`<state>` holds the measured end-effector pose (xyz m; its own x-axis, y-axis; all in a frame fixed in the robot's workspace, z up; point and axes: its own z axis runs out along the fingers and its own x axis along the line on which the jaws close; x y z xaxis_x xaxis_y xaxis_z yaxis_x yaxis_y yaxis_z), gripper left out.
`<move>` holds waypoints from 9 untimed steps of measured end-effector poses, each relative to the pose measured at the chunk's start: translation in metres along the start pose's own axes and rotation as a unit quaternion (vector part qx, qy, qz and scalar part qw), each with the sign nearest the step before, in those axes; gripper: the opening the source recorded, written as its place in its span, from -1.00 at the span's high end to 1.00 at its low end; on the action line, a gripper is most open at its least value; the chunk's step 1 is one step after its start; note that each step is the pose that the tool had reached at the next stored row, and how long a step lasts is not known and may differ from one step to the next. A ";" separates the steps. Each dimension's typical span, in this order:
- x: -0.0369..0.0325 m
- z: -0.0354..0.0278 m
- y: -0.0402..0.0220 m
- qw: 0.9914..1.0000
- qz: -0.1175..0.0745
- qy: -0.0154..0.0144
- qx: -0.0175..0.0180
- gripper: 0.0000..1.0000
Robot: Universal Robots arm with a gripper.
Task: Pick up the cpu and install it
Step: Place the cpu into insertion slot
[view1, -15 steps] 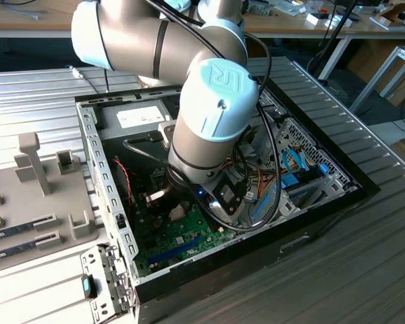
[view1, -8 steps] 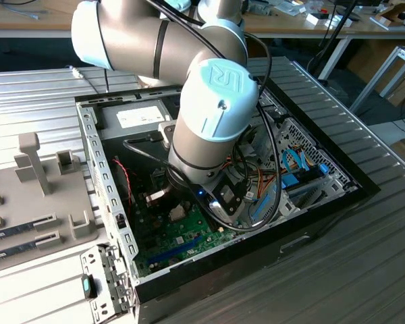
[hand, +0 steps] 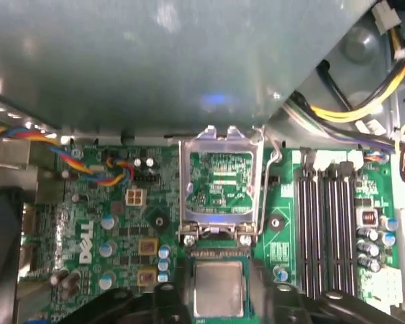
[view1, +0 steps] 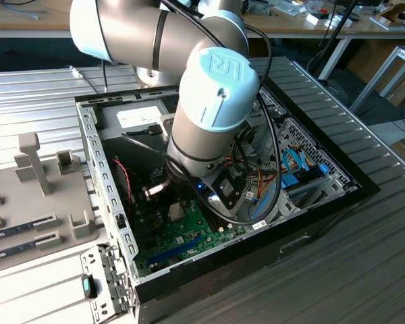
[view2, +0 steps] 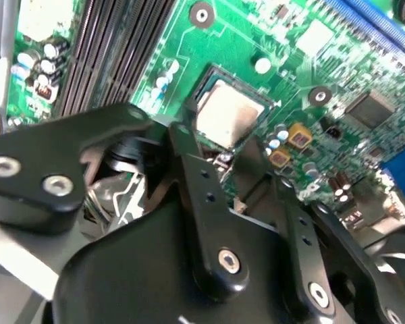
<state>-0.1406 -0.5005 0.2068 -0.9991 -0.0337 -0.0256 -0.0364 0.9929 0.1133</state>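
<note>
One arm reaches down into the open computer case (view1: 310, 223), its wrist low over the green motherboard (view1: 189, 233) in the exterior view. The gripper (view2: 239, 152) hangs just above the board, and the cpu (view2: 226, 111) lies directly beyond its fingertips, seated flat in the socket.

In the second wrist view two black fingers (view2: 202, 182) run from the gripper body toward the chip, one ending near the chip's corner, the other beside its edge. They stand a little apart, with the gap between them facing the chip's near edge; nothing is clamped between them. Whether the tips touch the chip I cannot tell.

In the first wrist view the cpu (hand: 219, 289) shows its dull silver top with a thin green rim, framed on both sides by the dark gripper (hand: 219, 300) parts. Just past it the hinged metal socket frame (hand: 221, 185) stands swung up and open, its lever (hand: 273, 169) alongside. Black memory slots (hand: 327, 229) run beside the socket, well clear of the chip. Grey sheet metal, the power-supply box (hand: 155, 61), rises behind the frame, with yellow and black cables (hand: 351, 101) passing its corner.

On the exterior view's left, outside the case, a grey fixture tray (view1: 40, 196) sits on the ribbed table (view1: 364, 270).
</note>
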 end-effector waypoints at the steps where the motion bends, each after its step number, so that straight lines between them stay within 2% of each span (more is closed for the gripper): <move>1: 0.0000 0.0000 0.0000 1.000 0.000 0.000 0.004 0.07; 2: 0.0000 -0.0001 0.0000 1.000 0.000 0.000 0.013 0.22; 3: 0.0000 0.0000 0.0001 1.000 0.000 0.001 0.021 0.22; 4: 0.0000 0.0000 0.0002 0.999 -0.001 0.001 0.034 0.22; 5: 0.0000 0.0000 0.0004 0.999 -0.001 0.002 0.043 0.22; 6: -0.0001 0.0001 0.0009 0.999 -0.001 0.002 0.051 0.22; 7: -0.0002 0.0002 0.0018 0.999 -0.001 0.002 0.055 0.22; 9: -0.0004 0.0005 0.0045 0.998 -0.002 0.002 0.057 0.22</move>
<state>-0.1404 -0.4959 0.2068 -0.9990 -0.0381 -0.0213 -0.0381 0.9993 -0.0003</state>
